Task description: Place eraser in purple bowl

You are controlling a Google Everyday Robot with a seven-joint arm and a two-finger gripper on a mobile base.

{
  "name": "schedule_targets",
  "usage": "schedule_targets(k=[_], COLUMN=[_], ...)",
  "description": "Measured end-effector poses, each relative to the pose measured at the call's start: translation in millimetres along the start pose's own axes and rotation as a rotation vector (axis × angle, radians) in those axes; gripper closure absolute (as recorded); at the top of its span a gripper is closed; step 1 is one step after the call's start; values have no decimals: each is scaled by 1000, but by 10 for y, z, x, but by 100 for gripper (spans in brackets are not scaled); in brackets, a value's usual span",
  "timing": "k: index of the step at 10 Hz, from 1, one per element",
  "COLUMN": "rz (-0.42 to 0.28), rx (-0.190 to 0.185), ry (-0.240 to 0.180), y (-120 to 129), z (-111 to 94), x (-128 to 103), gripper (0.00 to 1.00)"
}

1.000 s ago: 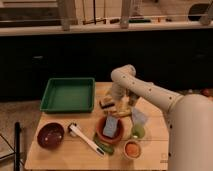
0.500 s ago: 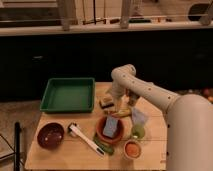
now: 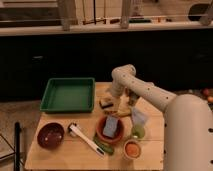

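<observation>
The eraser, a small dark block on a paler base, lies on the wooden table just right of the green tray. My gripper hangs straight down from the white arm, right at the eraser's right side; I cannot tell whether it touches it. The purple bowl sits empty at the table's front left, well away from the gripper.
A green tray fills the back left. An orange bowl holds a blue-grey block. A white-handled utensil lies at the front, left of centre, and a banana just behind the orange bowl; a white packet, a green cup and a small cup crowd the front right.
</observation>
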Motion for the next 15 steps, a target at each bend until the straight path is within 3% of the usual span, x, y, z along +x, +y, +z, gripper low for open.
schedule_targets(k=[4, 5, 11, 13, 15], rz=[19, 20, 18, 17, 6], rx=[-17, -21, -23, -24, -25], ry=[1, 4, 18, 19, 29], y=[-58, -58, -59, -56, -52], z=[157, 195, 298, 291, 276], x=[77, 84, 79, 79, 76], gripper=[22, 28, 91, 100, 100])
